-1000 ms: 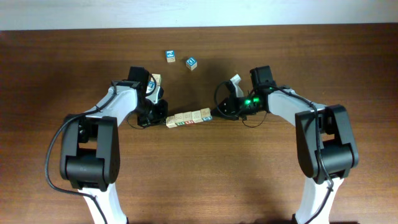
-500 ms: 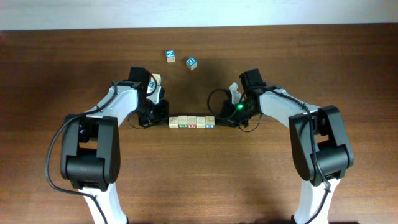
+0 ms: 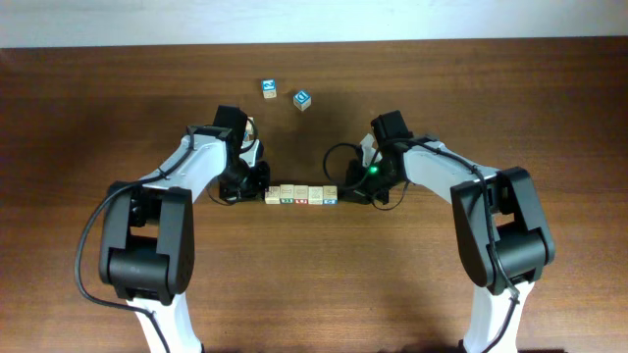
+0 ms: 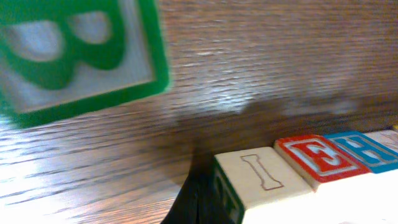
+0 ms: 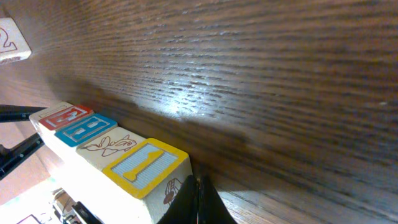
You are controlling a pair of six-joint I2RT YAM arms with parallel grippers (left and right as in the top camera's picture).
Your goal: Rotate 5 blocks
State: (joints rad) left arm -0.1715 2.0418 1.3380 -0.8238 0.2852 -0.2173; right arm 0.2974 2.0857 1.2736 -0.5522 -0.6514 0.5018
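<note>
Several blocks (image 3: 302,193) lie in a straight level row at the table's middle. My left gripper (image 3: 259,190) is shut, its tips against the row's left end. There the left wrist view shows a tan block with an outlined I (image 4: 258,174), then a red one (image 4: 314,158) and a blue one (image 4: 360,146), with the left gripper (image 4: 196,199) beside them. My right gripper (image 3: 345,192) is shut too, touching the right end. In the right wrist view the right gripper (image 5: 199,199) rests against the yellow-framed block (image 5: 146,165).
Two loose cubes with blue marks (image 3: 268,88) (image 3: 302,98) lie near the table's far edge. A large blurred green-letter cube (image 4: 74,50) fills the upper left of the left wrist view. A pale cube face (image 5: 12,40) shows at the right wrist view's top left.
The right gripper has swung left and toward the front, pushing the row's right end down. The row has turned from slanted to level. The left gripper barely moved.
</note>
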